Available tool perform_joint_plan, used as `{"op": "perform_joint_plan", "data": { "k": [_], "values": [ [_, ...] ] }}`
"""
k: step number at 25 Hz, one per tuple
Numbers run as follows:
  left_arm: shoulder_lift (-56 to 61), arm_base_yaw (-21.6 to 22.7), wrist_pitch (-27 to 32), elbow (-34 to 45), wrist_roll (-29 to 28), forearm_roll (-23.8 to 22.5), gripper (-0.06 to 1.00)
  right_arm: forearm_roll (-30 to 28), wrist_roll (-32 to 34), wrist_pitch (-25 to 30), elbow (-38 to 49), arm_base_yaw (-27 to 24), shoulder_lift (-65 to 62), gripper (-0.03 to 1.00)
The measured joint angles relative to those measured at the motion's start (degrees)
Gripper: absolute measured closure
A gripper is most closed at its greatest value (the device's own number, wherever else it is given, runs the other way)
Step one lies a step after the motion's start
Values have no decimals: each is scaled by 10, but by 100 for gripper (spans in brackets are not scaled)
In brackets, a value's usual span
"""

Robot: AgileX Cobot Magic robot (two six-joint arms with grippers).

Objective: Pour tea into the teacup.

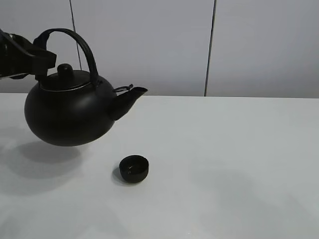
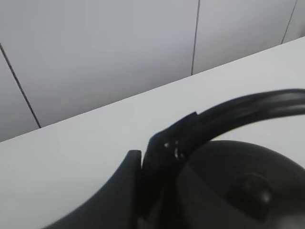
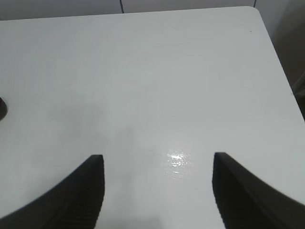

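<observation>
A big round black teapot point(image 1: 70, 112) hangs above the white table at the left, upright, its spout point(image 1: 130, 97) pointing right. My left gripper point(image 1: 37, 57) is shut on the arched handle point(image 2: 248, 112) at its left end. The teacup point(image 1: 134, 168), small, low and matte black, stands on the table below the spout. At the edge of the right wrist view a dark sliver of the teacup point(image 3: 2, 109) shows. My right gripper point(image 3: 158, 164) hovers over bare table with its fingers apart and nothing between them; it is out of the high view.
The white table point(image 1: 229, 149) runs to a pale panelled wall point(image 1: 169, 45) at the back. Its rounded far corner point(image 3: 255, 12) and side edge show in the right wrist view. The teapot casts a shadow point(image 1: 40, 159) on the table at the left.
</observation>
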State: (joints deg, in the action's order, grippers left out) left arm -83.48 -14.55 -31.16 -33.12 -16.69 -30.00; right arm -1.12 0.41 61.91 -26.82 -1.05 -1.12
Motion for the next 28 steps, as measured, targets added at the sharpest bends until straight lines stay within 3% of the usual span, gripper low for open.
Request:
{"op": "perform_joint_plan", "data": {
  "k": [12, 21, 28],
  "values": [
    [-44, -13, -7, -1, 99, 99, 83, 0, 0, 0, 0, 0, 0, 52],
    [-96, -13, -33, -1, 151, 96, 83, 0, 0, 1, 0, 0, 0, 52],
    [-111, -12, -45, -4, 161, 96, 83, 0, 0, 1, 0, 0, 0, 52]
  ]
}}
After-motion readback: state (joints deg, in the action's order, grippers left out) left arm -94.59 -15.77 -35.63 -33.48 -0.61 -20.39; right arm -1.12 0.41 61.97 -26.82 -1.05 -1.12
